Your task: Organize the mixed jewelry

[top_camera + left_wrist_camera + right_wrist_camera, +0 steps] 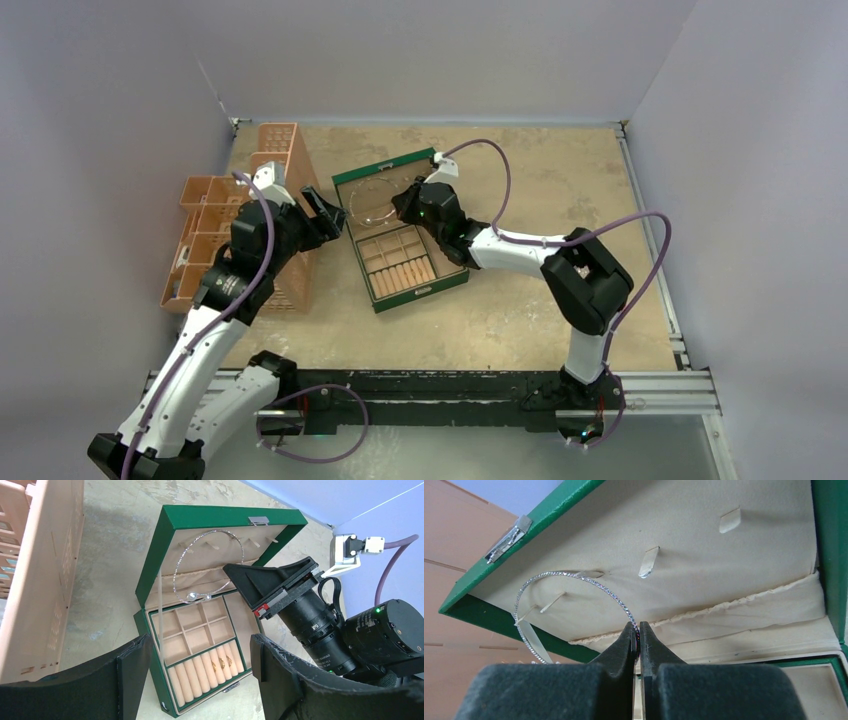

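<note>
The green box point(420, 293) lies open mid-table with its lid point(724, 580) raised. A glittery silver chain point(178, 570) curves in a loop against the lid's tan lining, over the small hooks point(648, 562). My right gripper point(637, 630) is shut on the chain point(574, 575) at its lower right arc, inside the lid point(385, 180). Three tiny gold rings point(221, 663) sit in the ring rolls at the box's front. My left gripper point(200, 645) is open and empty, hovering above the box's left side point(330, 215).
Tan plastic baskets point(275, 200) stand left of the box, one tall and a lower one point(200, 230) beside it; the tall one point(45, 580) is close to my left gripper. Grey walls enclose the table on three sides.
</note>
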Robot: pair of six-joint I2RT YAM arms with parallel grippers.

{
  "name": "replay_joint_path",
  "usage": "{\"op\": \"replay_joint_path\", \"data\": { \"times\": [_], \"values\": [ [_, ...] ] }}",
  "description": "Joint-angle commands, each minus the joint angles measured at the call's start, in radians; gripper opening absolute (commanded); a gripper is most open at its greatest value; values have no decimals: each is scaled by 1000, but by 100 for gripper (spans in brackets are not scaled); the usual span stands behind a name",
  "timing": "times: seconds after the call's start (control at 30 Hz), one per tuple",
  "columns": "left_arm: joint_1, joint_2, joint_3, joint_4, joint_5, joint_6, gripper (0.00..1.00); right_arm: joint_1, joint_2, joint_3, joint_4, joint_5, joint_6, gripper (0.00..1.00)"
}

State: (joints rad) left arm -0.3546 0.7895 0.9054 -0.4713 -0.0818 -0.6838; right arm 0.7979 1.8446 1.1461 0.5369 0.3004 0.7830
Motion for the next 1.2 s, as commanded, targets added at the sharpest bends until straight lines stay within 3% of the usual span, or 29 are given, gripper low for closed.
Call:
{"op": "replay_joint_path", "data": {
  "times": [0.0, 0.73, 1.03, 1.17],
  "values": [
    [2, 2, 43, 46, 11, 20, 71, 1, -69, 29, 62, 80, -62, 4],
    [2, 8, 40, 45, 9, 23, 71, 6, -76, 16, 139, 9, -156, 5],
    [2, 7, 41, 40, 10, 24, 71, 6, -30, 82, 57, 15, -118, 5],
    [2, 10, 41, 24, -5, 15, 71, 6, -20, 94, 17, -51, -67, 4]
  ]
}}
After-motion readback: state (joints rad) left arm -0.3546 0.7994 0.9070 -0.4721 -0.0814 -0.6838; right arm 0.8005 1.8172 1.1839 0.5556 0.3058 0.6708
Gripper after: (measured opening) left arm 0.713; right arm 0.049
